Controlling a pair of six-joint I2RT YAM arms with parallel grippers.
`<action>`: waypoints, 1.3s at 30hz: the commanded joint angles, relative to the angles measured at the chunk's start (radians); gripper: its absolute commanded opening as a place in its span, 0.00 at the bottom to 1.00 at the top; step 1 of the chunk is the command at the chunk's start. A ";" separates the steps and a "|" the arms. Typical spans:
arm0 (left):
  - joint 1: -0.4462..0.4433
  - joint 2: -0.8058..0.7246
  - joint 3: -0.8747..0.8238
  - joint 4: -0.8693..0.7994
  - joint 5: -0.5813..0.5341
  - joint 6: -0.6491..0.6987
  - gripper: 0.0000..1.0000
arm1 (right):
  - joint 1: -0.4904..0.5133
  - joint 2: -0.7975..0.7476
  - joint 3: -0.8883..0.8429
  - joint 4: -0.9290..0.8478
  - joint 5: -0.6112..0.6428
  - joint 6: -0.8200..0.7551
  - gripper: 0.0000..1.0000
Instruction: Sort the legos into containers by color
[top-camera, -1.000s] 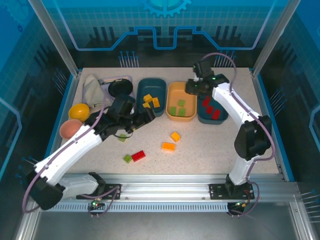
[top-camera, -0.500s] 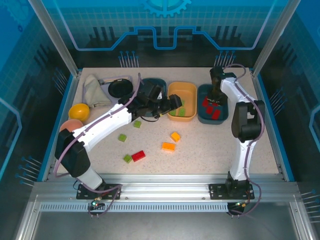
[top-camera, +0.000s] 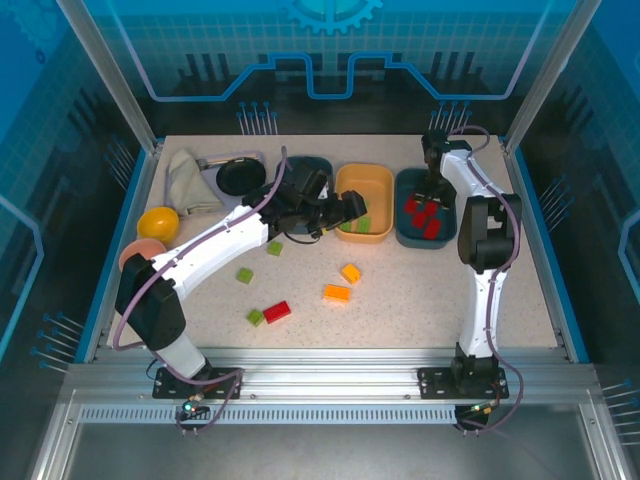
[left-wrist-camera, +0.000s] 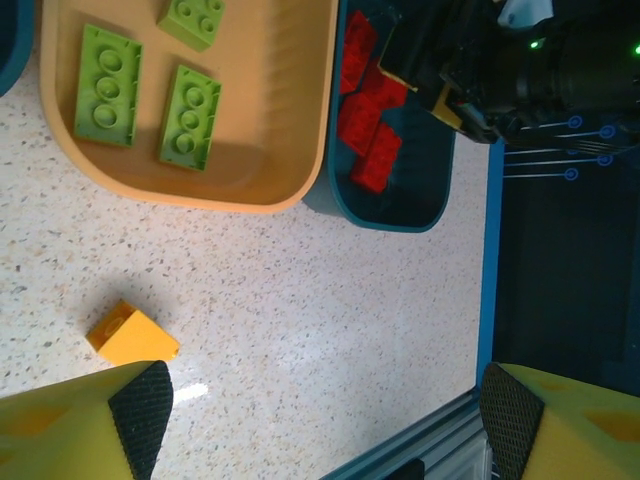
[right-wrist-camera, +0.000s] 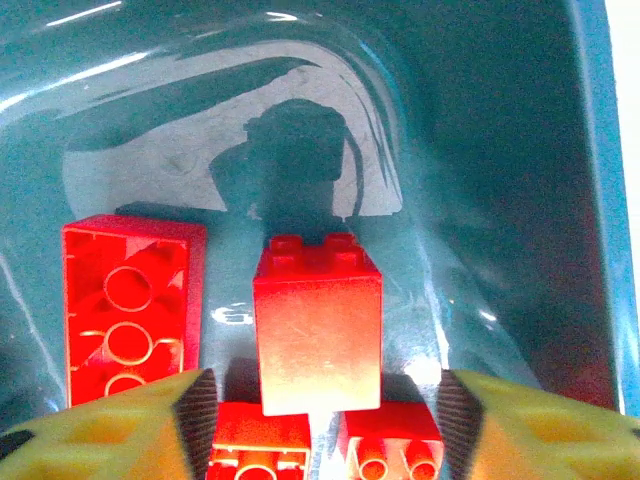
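Note:
My right gripper (top-camera: 432, 190) hangs open over the right teal tray (top-camera: 447, 232). In the right wrist view a red cube (right-wrist-camera: 318, 335) rests on other red legos (right-wrist-camera: 130, 305) in that tray (right-wrist-camera: 480, 150), clear of both pads of the gripper (right-wrist-camera: 325, 425). My left gripper (top-camera: 347, 208) is open and empty at the front rim of the orange-tan tray (top-camera: 372, 179). That tray (left-wrist-camera: 300, 190) holds three green legos (left-wrist-camera: 105, 85). The left teal tray (top-camera: 312, 163) is partly hidden by the left arm. On the table lie orange legos (top-camera: 337, 292), green legos (top-camera: 244, 275) and a red lego (top-camera: 277, 311).
A yellow bowl (top-camera: 158, 222) and a pink bowl (top-camera: 140, 257) sit at the left edge. A grey cloth (top-camera: 187, 180) and a black bowl (top-camera: 240, 173) lie at the back left. The table's blue right edge (left-wrist-camera: 490, 250) runs close beside the red tray (left-wrist-camera: 420, 215).
The right gripper moved from the orange-tan tray to the right teal tray and opened, leaving the red cube there. The left arm swung right from the table to the orange-tan tray.

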 joint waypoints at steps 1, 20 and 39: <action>-0.009 -0.040 -0.013 -0.077 -0.013 0.011 0.84 | 0.012 -0.058 0.034 -0.030 -0.017 -0.015 0.68; -0.037 0.108 -0.052 -0.265 -0.011 -0.281 0.75 | 0.508 -1.181 -0.919 0.378 -0.245 -0.049 0.80; -0.119 0.468 0.220 -0.366 -0.051 -0.400 0.60 | 0.571 -1.529 -1.119 0.206 -0.274 0.068 0.92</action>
